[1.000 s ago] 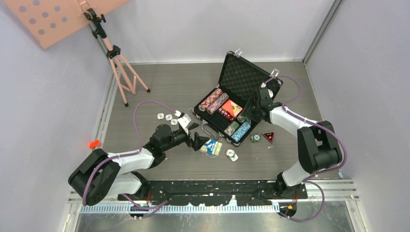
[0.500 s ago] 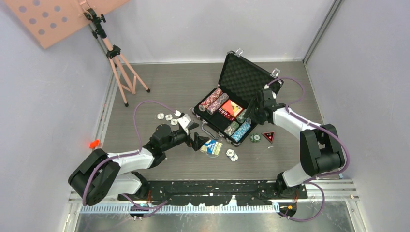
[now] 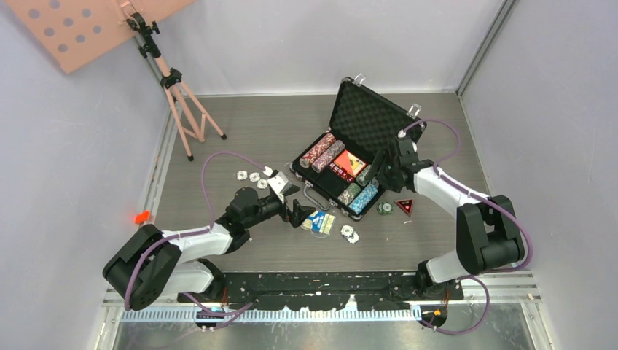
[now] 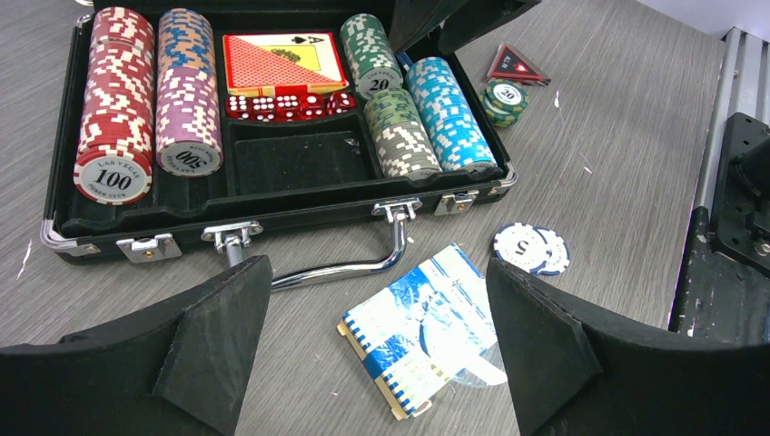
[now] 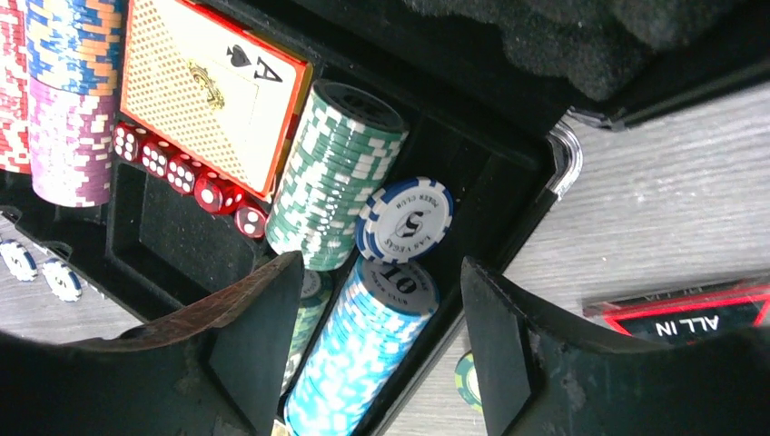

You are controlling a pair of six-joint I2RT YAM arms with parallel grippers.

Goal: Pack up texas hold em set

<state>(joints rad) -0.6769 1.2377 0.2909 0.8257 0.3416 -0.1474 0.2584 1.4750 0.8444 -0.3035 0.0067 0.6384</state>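
The black briefcase (image 3: 372, 120) lies open mid-table with rows of chips (image 4: 113, 100), a red card deck (image 4: 281, 62) and red dice (image 4: 286, 103) in its foam tray. My left gripper (image 4: 377, 341) is open and hovers over a blue card deck (image 4: 422, 327) lying on the table in front of the case handle (image 4: 345, 268). My right gripper (image 5: 381, 345) is open above the case's right end, over the light-blue chip row (image 5: 363, 350). A blue-and-white chip (image 5: 404, 220) rests at the end of that row, beside the green row (image 5: 331, 173).
Loose white-blue chips (image 4: 531, 247) lie near the blue deck, more (image 3: 251, 176) lie left of the case. A green chip stack (image 4: 504, 100) and a red triangular "ALL IN" marker (image 4: 515, 64) lie right of the case. A pink tripod (image 3: 178, 91) stands at the back left.
My right arm has moved a little toward the front over the case's right end. My left arm has not moved.
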